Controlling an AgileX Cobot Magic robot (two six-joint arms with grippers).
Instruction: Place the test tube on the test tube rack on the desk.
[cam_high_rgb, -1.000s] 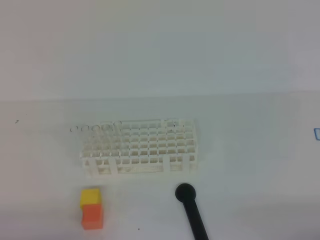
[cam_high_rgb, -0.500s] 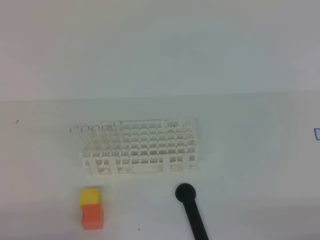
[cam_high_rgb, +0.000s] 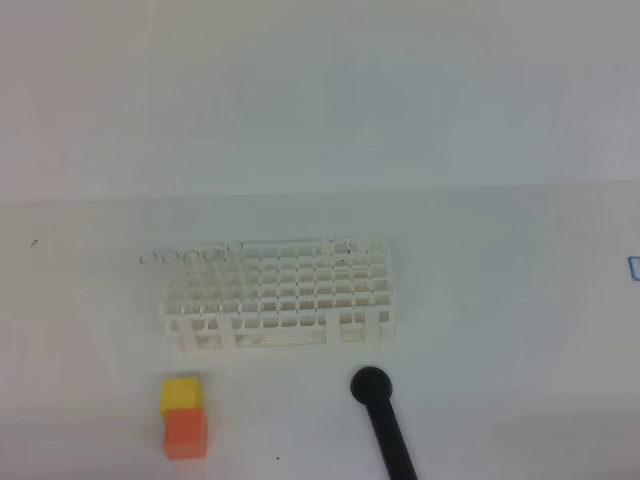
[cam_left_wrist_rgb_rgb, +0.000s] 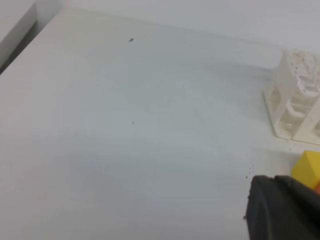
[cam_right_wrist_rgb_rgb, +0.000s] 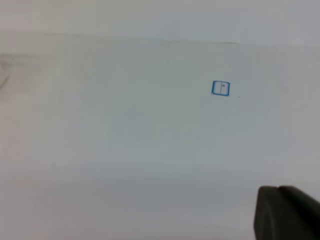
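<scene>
The white test tube rack (cam_high_rgb: 280, 295) stands on the desk (cam_high_rgb: 500, 300) in the middle of the high view. A row of faint clear round rims (cam_high_rgb: 190, 256) shows at its back left; they look like test tube tops, their bodies barely visible. In the left wrist view the rack's corner (cam_left_wrist_rgb_rgb: 295, 100) appears at the right edge. Neither gripper shows in the high view. Only a dark part of my left gripper (cam_left_wrist_rgb_rgb: 280, 207) and of my right gripper (cam_right_wrist_rgb_rgb: 285, 212) shows at each wrist view's lower right corner, with nothing seen in them.
A yellow-and-orange block (cam_high_rgb: 184, 417) sits in front of the rack's left end; its yellow part (cam_left_wrist_rgb_rgb: 307, 167) also shows in the left wrist view. A black round-ended rod (cam_high_rgb: 385, 420) lies in front of the rack's right end. A small blue square mark (cam_right_wrist_rgb_rgb: 220, 88) is on the desk at the right.
</scene>
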